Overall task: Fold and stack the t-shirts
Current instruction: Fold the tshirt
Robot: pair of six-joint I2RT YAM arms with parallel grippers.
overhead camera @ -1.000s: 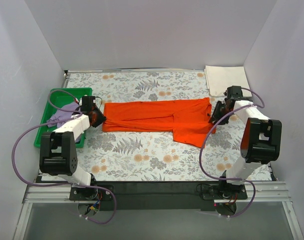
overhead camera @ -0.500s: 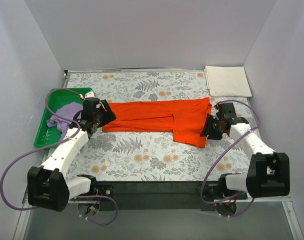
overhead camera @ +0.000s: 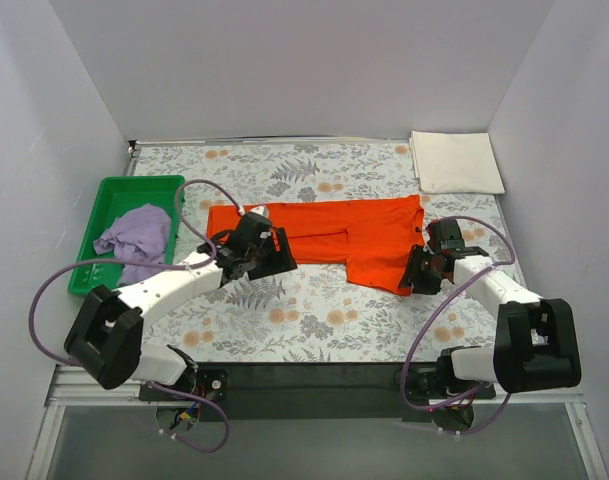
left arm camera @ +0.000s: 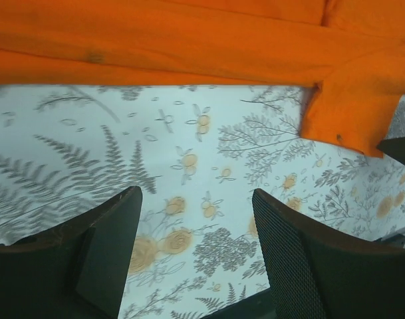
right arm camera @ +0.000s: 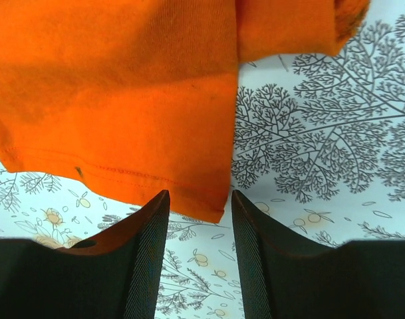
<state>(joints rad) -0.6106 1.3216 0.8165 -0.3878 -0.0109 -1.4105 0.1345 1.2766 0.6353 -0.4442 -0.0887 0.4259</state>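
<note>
Counter point(overhead camera: 314, 315): orange shirt point(overhead camera: 324, 228) flat across the middle, long side running left-right, one flap reaching toward the near edge on its right half. Green tray point(overhead camera: 109, 188) at the left edge with the lilac shirt point(overhead camera: 136, 232) bunched in it; cream shirt point(overhead camera: 454, 160) folded in the far right corner. Left tool point(overhead camera: 276, 260) wide, empty, over bare counter just near of the orange shirt's near edge; right tool point(overhead camera: 414, 272) narrow gap, empty, at the flap's hem corner.
</note>
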